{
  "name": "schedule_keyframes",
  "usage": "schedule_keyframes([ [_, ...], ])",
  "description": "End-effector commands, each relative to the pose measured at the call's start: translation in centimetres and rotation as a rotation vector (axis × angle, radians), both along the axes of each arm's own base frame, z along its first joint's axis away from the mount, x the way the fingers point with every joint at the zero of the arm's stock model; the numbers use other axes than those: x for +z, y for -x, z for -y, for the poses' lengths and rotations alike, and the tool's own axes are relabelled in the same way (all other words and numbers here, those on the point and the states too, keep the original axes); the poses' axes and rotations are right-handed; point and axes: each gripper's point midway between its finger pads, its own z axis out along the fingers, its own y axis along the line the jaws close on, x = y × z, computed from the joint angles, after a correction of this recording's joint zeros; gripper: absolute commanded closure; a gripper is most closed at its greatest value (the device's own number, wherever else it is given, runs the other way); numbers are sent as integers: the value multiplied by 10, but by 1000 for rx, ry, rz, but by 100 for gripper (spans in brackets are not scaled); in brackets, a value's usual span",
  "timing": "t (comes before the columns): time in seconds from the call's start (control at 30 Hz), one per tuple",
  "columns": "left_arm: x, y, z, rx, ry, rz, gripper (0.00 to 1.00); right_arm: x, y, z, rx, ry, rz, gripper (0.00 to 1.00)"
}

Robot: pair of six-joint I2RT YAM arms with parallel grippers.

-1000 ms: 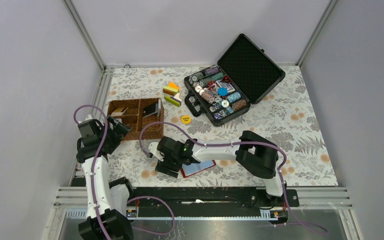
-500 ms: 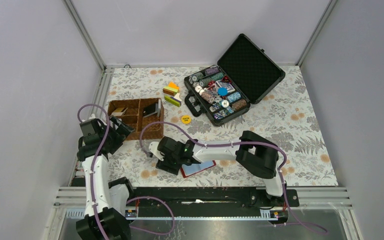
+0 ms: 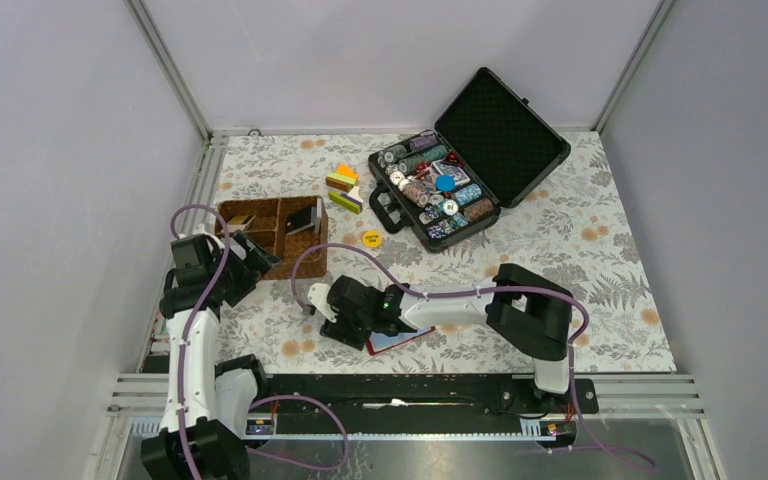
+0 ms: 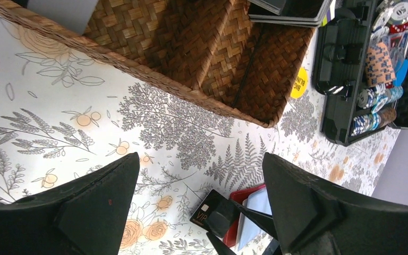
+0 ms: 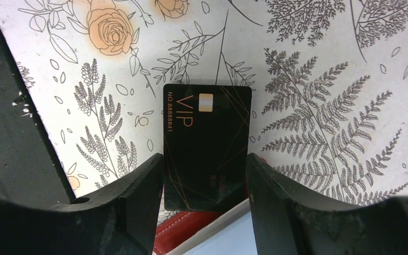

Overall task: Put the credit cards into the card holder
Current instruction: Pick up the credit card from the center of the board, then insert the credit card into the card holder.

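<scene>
Two robot arms: one left arm (image 3: pixel 188 330) and one right arm (image 3: pixel 460 300). One black VIP card (image 5: pixel 206 143). One red card holder (image 5: pixel 178 229). One brown wicker basket (image 3: pixel 300 262) holding at least two further cards (image 3: pixel 305 215); their exact number cannot be told. One open black hard case (image 3: pixel 505 125) with rows of poker chips (image 3: pixel 430 185), too many to count. One loose yellow chip (image 3: pixel 371 238). One small stack of coloured blocks (image 3: pixel 344 188).

On the table (image 3: pixel 600 290), basket (image 3: pixel 305 262) left of centre; blocks (image 3: pixel 345 187) behind it and to its right; open case (image 3: pixel 500 125) further right, toward the back, chips (image 3: pixel 430 190) in its tray. One loose chip (image 3: pixel 371 238) between basket and case. Near front edge, centre: wallet (image 3: pixel 405 338), card (image 5: pixel 206 146) touching its left end.
</scene>
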Motion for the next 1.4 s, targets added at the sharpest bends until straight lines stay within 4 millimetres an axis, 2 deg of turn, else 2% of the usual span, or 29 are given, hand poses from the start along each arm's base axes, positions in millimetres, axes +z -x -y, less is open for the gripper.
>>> schedule_keyframes([
  [0.0,7,-1,16,-52,34,38,10,43,-6,-12,-23,-127,61,44],
  [0.13,3,3,33,-98,71,33,10,63,-6,-16,-23,-210,78,44],
  [0.3,-2,12,60,-200,163,20,11,80,-5,-15,-29,-270,93,44],
  [0.53,0,30,107,-439,287,2,24,107,-2,-10,-41,-366,102,44],
  [0.63,0,35,119,-502,325,-3,34,118,-1,-10,-42,-399,103,44],
  [0.77,3,44,135,-593,371,-7,40,125,-1,-9,-46,-415,106,44],
  [0.87,5,50,144,-643,396,-13,44,125,-2,-9,-47,-414,110,44],
  [1.0,5,54,148,-670,404,-13,59,126,-3,-9,-58,-414,113,44],
  [1.17,9,57,151,-690,418,0,69,125,-7,-6,-81,-409,125,44],
  [1.27,11,59,153,-711,433,5,80,125,-7,-6,-87,-410,125,44],
  [1.37,12,61,156,-727,443,3,83,125,-8,-5,-93,-410,126,44],
])
